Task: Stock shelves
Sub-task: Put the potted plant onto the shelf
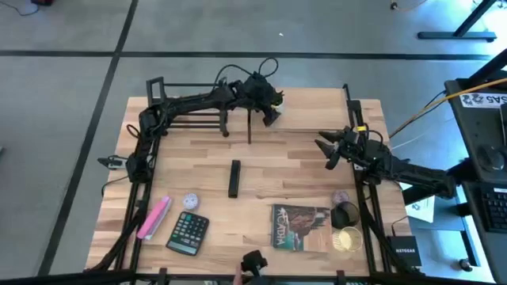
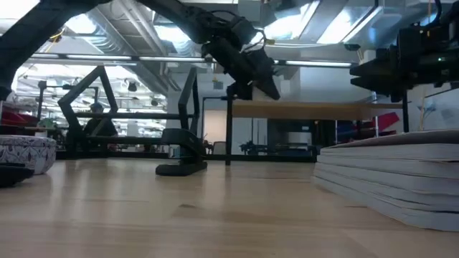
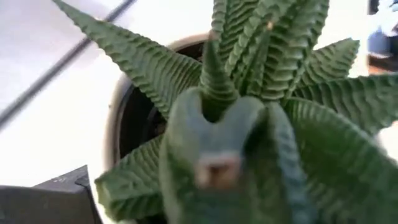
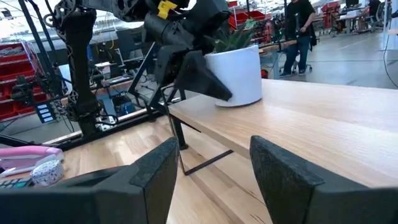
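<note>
So far my left hand [image 1: 272, 101] has one potted plant [image 4: 239, 68] on the wooden shelf [image 4: 323, 127], grip unclear; my right hand [image 1: 326, 147] waits open, and the book [image 1: 301, 227] and calculator [image 1: 188, 233] remain unstocked.

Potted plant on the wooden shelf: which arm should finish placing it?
Left. The left gripper is already at the white potted plant, which sits on the top board of the wooden shelf. The right gripper hovers open and empty off to the shelf's right end.
</note>
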Controlling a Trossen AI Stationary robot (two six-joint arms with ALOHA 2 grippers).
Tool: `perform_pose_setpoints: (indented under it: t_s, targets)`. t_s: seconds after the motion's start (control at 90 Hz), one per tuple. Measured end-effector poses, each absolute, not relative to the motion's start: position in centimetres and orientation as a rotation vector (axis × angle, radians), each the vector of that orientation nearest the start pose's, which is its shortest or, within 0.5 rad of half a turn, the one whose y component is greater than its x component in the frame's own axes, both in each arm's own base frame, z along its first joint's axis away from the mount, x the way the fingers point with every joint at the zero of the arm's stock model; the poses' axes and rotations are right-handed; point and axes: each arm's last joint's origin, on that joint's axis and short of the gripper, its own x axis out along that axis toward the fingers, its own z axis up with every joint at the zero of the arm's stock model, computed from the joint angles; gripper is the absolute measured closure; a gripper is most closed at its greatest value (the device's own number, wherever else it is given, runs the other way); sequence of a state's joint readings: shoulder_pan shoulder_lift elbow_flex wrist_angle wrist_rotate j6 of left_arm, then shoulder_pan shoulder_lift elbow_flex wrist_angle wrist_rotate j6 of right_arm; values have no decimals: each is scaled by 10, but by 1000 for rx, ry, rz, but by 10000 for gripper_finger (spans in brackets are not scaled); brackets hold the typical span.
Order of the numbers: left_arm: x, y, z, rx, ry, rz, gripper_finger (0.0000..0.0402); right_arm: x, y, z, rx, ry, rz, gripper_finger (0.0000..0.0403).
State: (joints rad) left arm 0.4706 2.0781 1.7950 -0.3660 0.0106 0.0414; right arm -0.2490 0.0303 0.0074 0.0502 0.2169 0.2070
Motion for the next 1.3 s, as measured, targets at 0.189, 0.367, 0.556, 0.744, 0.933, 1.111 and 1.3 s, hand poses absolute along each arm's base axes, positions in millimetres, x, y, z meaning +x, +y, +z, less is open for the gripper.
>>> perform_pose_setpoints:
  t_s: [0.189,0.367,0.556,0.744,0.933,1.111,1.3]
  targets:
    - [425,217,265,-95,649,444,43,94,-30,168,202,-75,-462,217]
    - [427,217,267,-52,638,442,43,94,-30,168,203,-75,-461,217]
    - [429,211,266,-41,639,422,43,94,-30,168,202,-75,-461,217]
    - [434,201,266,-33,641,396,43,94,-30,168,202,-75,-461,217]
    - [435,198,267,-18,641,398,43,94,-30,168,202,-75,-461,217]
    - [433,202,267,-1,648,452,43,94,-30,168,202,-75,-461,217]
    - [434,203,268,-71,616,422,40,94,-30,168,202,-75,-461,217]
